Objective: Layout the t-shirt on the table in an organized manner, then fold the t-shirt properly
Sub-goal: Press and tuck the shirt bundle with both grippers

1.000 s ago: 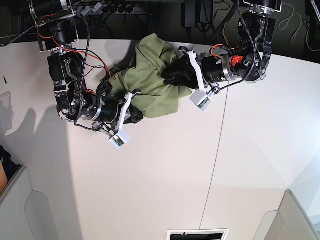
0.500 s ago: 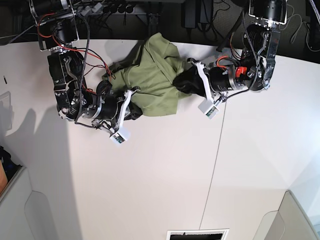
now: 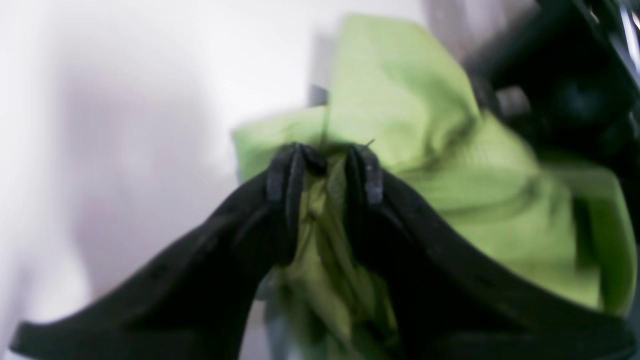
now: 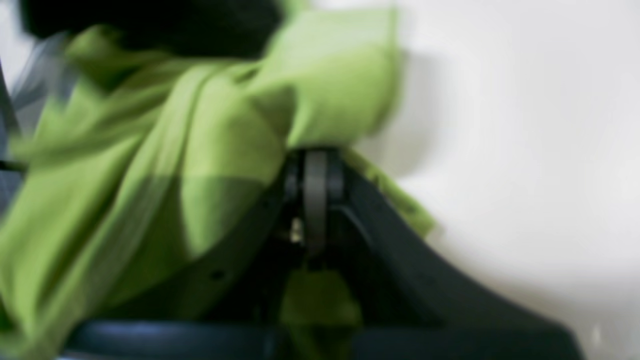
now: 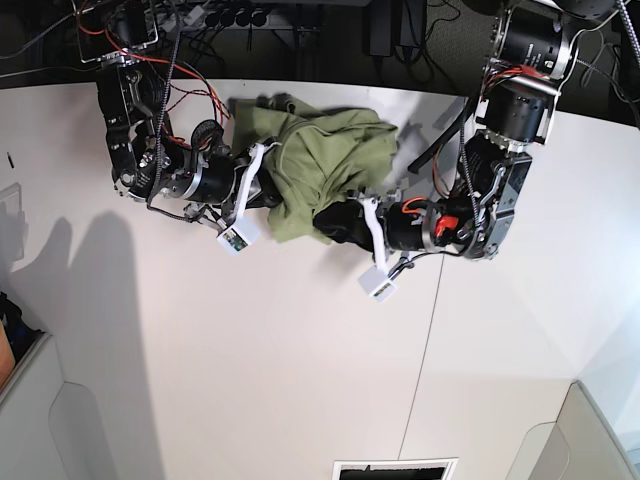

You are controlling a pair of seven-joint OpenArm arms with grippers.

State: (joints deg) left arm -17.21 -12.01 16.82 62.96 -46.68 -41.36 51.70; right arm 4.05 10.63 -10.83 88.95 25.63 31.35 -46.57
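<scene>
Near the surface's (image 5: pixel 300 380) far edge: your t-shirt (image 5: pixel 330 170), bunched between both arms. Left fingers (image 3: pixel 370 175) pinch a fold; right fingers (image 4: pixel 315 175) clamp an edge, ready for spreading it flat.

Tangle of dark cables (image 5: pixel 400 30) and what looks like a power strip (image 5: pixel 215 17) back past the far edge of the table (image 5: pixel 300 380). Pale grey panel (image 5: pixel 40 420) off the near left corner, another one (image 5: pixel 590 440) off the near right corner. Small rectangular slotted opening (image 5: pixel 395 468) at the near edge, roughly mid-way. Sliver of something orange-brown (image 5: pixel 3 355) way off the left edge, too cropped to tell what.
</scene>
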